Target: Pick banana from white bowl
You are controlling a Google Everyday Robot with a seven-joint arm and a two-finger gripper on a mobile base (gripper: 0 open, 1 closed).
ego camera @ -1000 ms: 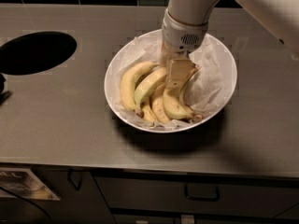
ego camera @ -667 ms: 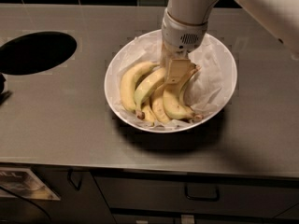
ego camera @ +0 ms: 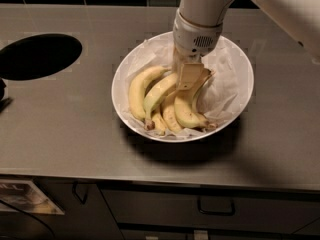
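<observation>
The white bowl (ego camera: pixel 118 86) with a crumpled paper liner (ego camera: pixel 226 81) stands on the grey counter, right of centre. Several bananas lie in its left half. The banana (ego camera: pixel 156 95) is the long, slim, pale greenish one running from a dark tip at the bowl's front up toward the middle. A plumper yellow banana (ego camera: pixel 136 88) lies to its left and a strongly curved one (ego camera: pixel 184 109) to its right. My gripper (ego camera: pixel 189 78) reaches down from the white arm (ego camera: pixel 200 14) into the bowl, at the upper ends of the bananas, right by the long banana's top end.
A dark oval hole (ego camera: pixel 40 56) is cut in the counter at the far left. A dark object (ego camera: pixel 2 96) pokes in at the left edge. Black tiles run along the back. Drawers with a handle (ego camera: pixel 216 207) sit below the counter's front edge.
</observation>
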